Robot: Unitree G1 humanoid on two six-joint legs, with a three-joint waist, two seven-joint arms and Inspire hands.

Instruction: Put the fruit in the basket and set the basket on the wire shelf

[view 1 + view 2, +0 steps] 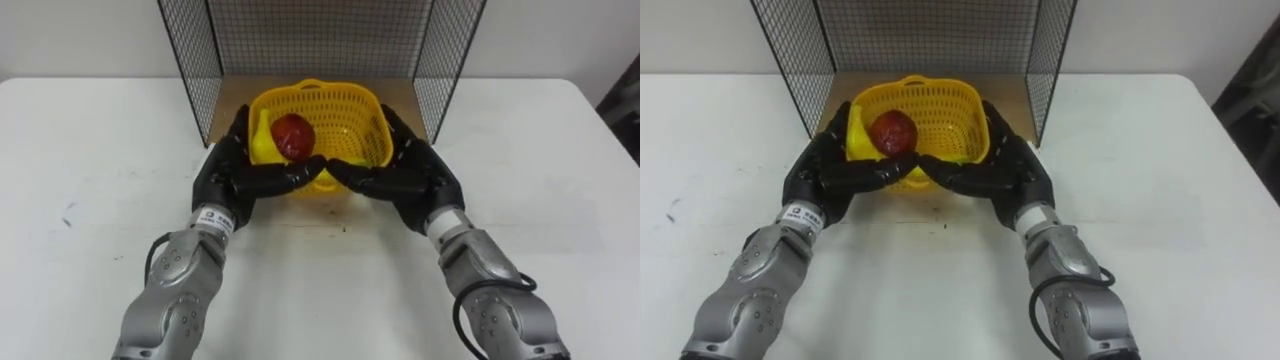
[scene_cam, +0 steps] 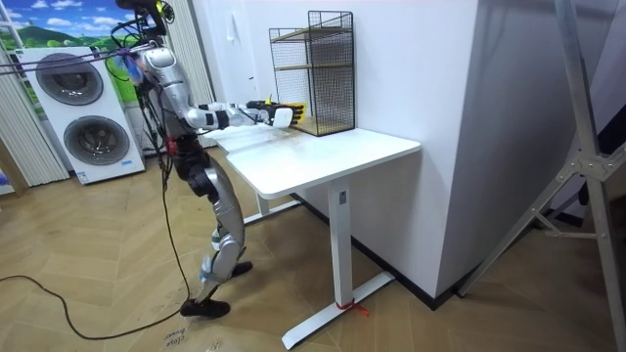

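**Basket at the mouth of the shelf, fruit already aboard**

Here we are, right at the delivery. The robot stands at the end of the white surface (image 1: 100, 150), both arms stretched forward. Between its hands is the yellow plastic mesh basket (image 1: 355, 125). The left robot hand (image 1: 235, 175) wraps the basket's left side and the right robot hand (image 1: 410, 175) wraps its right side. Both sets of dark fingers curl in round the near wall until they almost meet at the front.

Inside, a round dark-red fruit (image 1: 292, 135) rests against a yellow banana (image 1: 262, 140) on the left. So the loading looks finished, and the placing step is in hand.

The basket's far part sits in the opening of the black wire-mesh shelf (image 1: 200, 60), over the tan board (image 1: 235, 95) that floors it. The near rim hangs out over the surface. I can't tell whether the base is touching down.

The next move, I'd say, is a straight push deeper between the mesh walls. It calls for keeping the basket level so the fruit stays put, then loosening both hands and drawing them back without snagging.

As for writing: nothing legible on basket, fruit or shelf.
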